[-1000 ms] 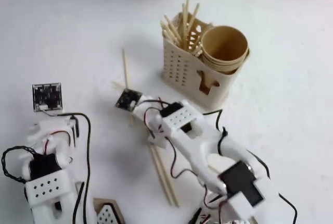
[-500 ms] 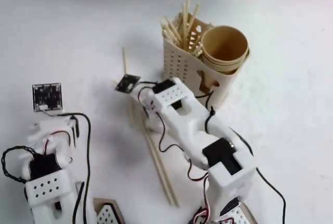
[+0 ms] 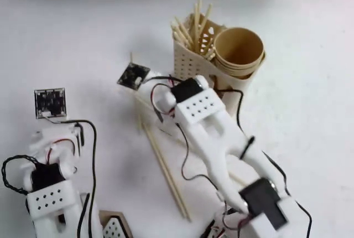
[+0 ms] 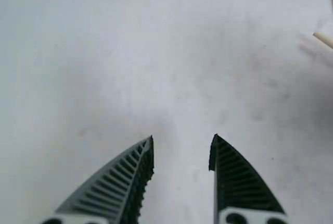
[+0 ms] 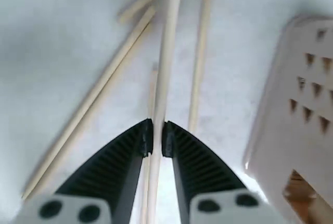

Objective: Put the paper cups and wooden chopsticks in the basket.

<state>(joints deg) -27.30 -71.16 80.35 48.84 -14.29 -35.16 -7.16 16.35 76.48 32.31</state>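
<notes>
- The right hand [image 5: 157,138] is shut tight on one wooden chopstick [image 5: 169,52]. The stick is pinched between its two black fingers and points straight out ahead of the hand.
- The basket [image 5: 291,104] is just beside this hand, on one side of it. It stands upright on the white worktop [image 3: 83,39].
- Some loose chopsticks [image 5: 88,104] lie flat on the worktop on the other side of the hand.
- One thin stick [image 5: 200,57] lies between the held chopstick and the basket.
- From above, the paper cups [image 3: 239,50] sit stacked inside the basket, in the part far from the right hand.
- A bunch of chopsticks [image 3: 191,27] stands up in the part of the basket nearer to that hand.
- The left hand [image 4: 182,153] is open, with nothing between its fingers. Under it is bare worktop.
- A chopstick tip [image 4: 322,39] shows ahead of the left hand and off to one side, well apart from it.
- The left hand is well apart from the basket and from the right hand.
</notes>
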